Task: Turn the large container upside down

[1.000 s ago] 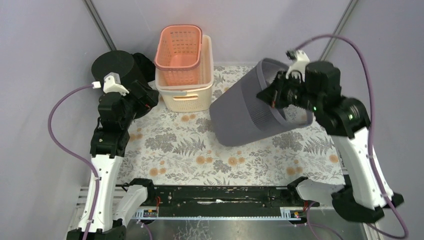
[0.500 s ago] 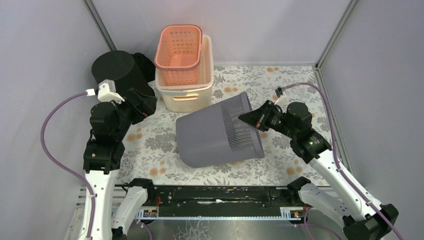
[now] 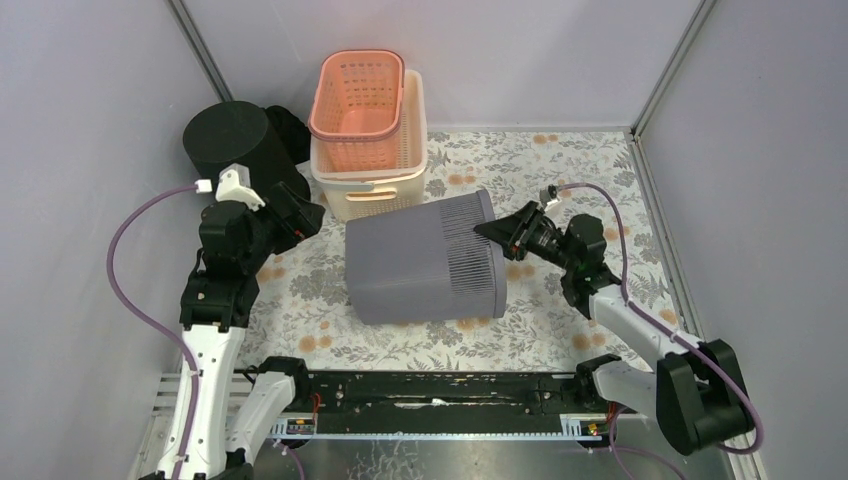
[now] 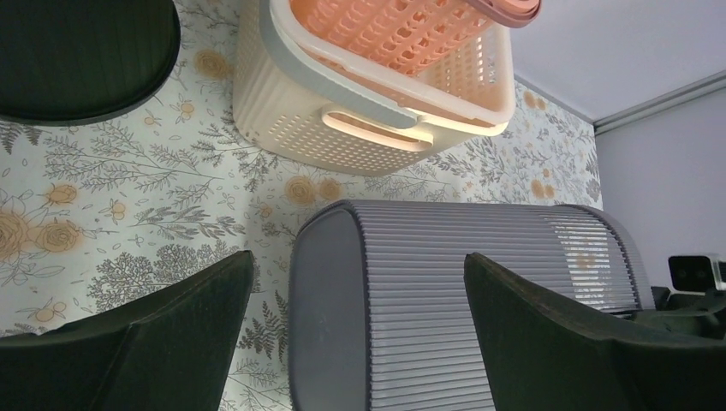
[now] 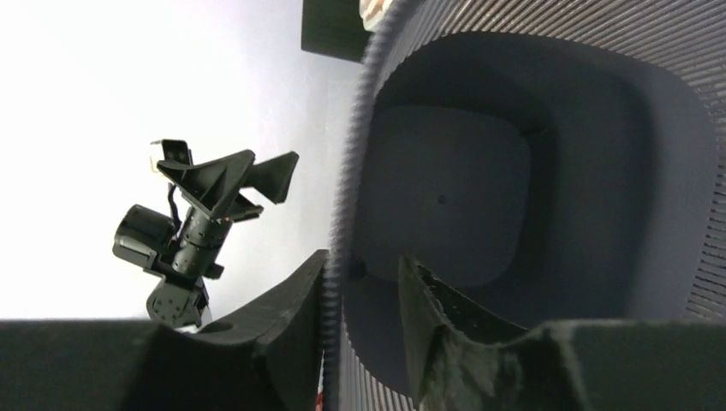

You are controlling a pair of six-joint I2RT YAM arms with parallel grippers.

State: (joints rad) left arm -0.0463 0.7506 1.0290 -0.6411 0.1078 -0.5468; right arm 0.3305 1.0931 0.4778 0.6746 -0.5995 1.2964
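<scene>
While your right gripper (image 3: 497, 232) sits low toward the right edge of the bench, its fingers (image 5: 287, 321) are partly open around the rim (image 5: 344, 205) of the large container (image 3: 420, 268). One finger is outside the ribbed wall and the other inside the mouth, with the wall loosely between them. The grey container lies on its side on the floral mat (image 3: 330, 330) mid-bench, with its open mouth toward the right edge and its closed base toward the left. Your left gripper (image 3: 303, 214) hangs over the left part of the bench, its fingers (image 4: 171, 334) spread wide and holding nothing; the container's base shows between them, untouched. A black bin (image 3: 230, 135) stands in the far left corner, and a pink basket (image 3: 358, 95) sits in a cream basket (image 3: 375, 190) at the far edge.
</scene>
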